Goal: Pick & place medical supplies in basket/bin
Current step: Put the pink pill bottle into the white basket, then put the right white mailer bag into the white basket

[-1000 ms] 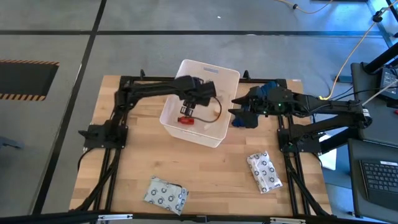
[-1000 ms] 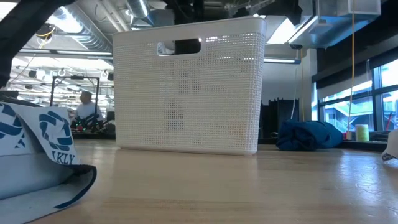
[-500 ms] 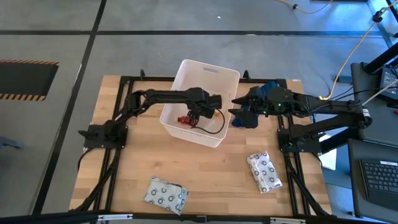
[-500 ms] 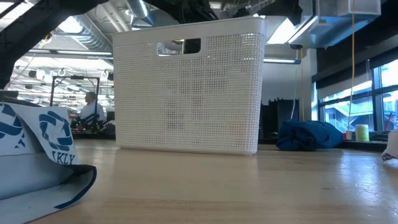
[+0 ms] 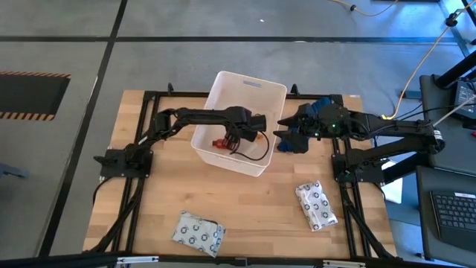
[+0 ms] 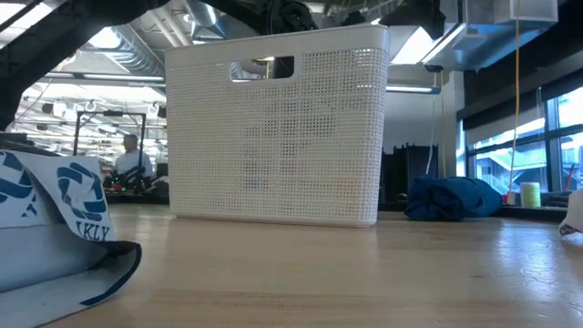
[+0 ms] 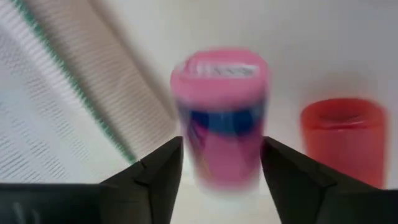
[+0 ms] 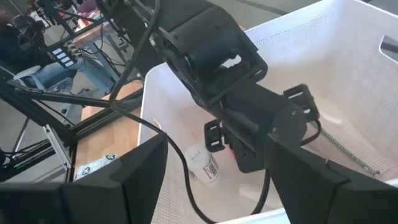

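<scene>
Inside the perforated white tub (image 5: 262, 92), the left gripper (image 7: 219, 180) stands open around a blurred, seemingly cylindrical pink vial (image 7: 221, 115); the right gripper (image 8: 214, 180) is open, empty.

This is a robotics lab or industrial workshop. The pale wooden butcher-block table (image 5: 245, 216) stands on a grey concrete floor (image 5: 67, 45) with dark seams and a black-and-orange hazard-striped strip (image 5: 30, 74). Beyond the table, silver ceiling ducts (image 6: 173, 23) run overhead, a seated person (image 6: 135, 162) works at a bench, and a black computer keyboard (image 5: 454, 210) lies on a desk next to the table.
</scene>
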Controlling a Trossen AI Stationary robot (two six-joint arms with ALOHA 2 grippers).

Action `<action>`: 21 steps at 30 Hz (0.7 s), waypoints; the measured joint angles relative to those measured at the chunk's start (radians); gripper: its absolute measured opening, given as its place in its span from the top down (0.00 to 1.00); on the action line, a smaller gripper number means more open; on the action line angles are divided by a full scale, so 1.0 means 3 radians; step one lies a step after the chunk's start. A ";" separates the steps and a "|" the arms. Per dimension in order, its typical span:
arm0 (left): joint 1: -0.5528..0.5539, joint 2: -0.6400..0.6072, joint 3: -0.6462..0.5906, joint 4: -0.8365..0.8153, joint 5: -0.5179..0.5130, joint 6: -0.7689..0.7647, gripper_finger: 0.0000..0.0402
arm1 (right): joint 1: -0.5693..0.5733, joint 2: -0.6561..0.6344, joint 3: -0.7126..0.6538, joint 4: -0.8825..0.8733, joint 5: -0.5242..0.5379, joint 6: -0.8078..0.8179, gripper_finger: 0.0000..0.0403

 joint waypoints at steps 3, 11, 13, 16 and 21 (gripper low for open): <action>0.0002 0.0000 0.0000 -0.0011 -0.0179 -0.0002 0.43 | 0.0000 0.0000 0.0000 -0.0003 0.0000 0.0002 0.33; -0.0064 -0.0055 0.0164 -0.0342 -0.0496 -0.0115 0.38 | -0.0001 -0.0003 0.0000 -0.0009 -0.0024 0.0006 0.33; -0.0083 -0.0083 0.0278 -0.0450 -0.0562 -0.0159 0.38 | -0.0001 -0.0007 0.0000 -0.0019 -0.0067 0.0006 0.33; -0.0101 -0.0166 0.0484 -0.0445 -0.0563 -0.0237 0.38 | 0.0000 -0.0010 0.0000 -0.0073 -0.0122 0.0005 0.33; -0.0187 -0.0253 0.0903 -0.0583 -0.0683 -0.0471 0.38 | -0.0001 -0.0010 0.0000 -0.0314 -0.0127 0.0087 0.33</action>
